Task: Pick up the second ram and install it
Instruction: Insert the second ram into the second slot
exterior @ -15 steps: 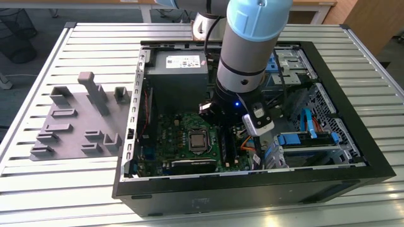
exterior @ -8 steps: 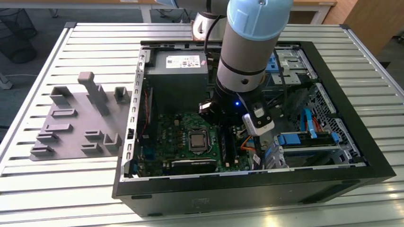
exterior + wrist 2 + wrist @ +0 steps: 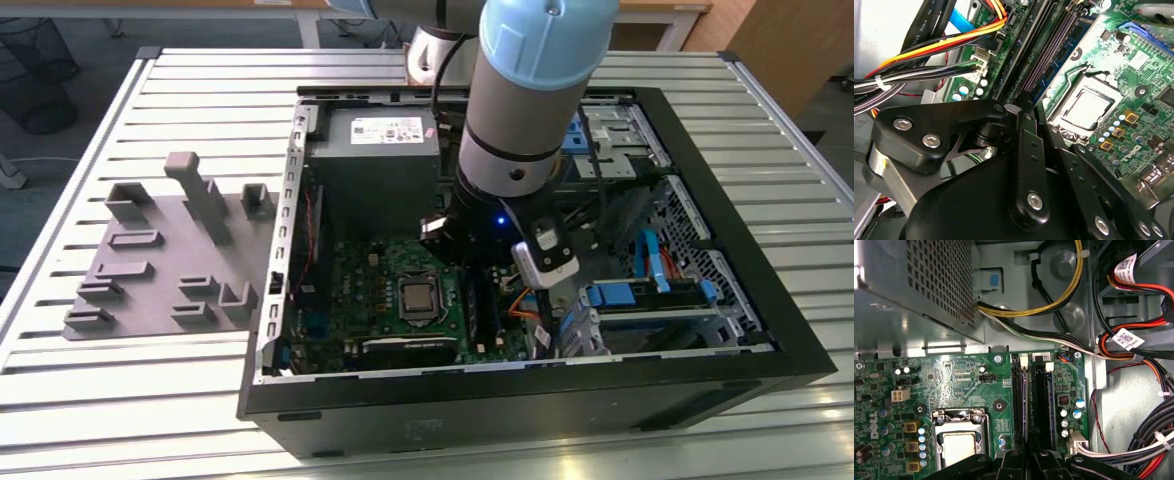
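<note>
Exterior view: arm (image 3: pixel 527 110) (upright) above motherboard (image 3: pixel 387 300)

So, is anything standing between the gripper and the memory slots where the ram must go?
Nothing visible does. In the first wrist view the gripper sits right over the long black slots, and the cable bundle runs beside them, not across.

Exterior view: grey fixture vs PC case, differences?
The grey fixture is a low flat plate with posts; the PC case is a black open box. The fixture sits at the exterior view's left; the case has the arm reaching inside. Both rest on the slatted table.
</note>
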Controlling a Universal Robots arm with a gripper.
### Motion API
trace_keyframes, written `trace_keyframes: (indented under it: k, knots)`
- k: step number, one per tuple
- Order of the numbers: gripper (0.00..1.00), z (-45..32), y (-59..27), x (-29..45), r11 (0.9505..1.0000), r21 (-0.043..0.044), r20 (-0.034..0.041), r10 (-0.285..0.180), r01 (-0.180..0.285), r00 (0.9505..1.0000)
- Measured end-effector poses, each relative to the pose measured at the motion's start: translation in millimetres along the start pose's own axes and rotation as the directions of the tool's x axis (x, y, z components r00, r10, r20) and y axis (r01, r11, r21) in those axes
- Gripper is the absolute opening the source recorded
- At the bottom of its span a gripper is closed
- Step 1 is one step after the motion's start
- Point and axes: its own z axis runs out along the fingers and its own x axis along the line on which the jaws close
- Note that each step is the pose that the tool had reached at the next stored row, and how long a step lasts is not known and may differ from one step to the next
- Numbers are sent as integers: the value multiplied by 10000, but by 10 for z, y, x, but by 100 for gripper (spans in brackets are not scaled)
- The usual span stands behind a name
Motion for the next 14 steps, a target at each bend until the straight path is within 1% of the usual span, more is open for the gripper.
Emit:
trace_keyframes:
  k: [7, 11, 14]
  knots:
    - [14, 0, -1, 0, 10000, -4, -2, 0, 0, 10000]
    - [14, -22, 0, 1, 10000, -2, -17, 0, 0, 10000]
    - [14, -23, 0, -6, 10000, 1, -30, -21, 21, 10000]
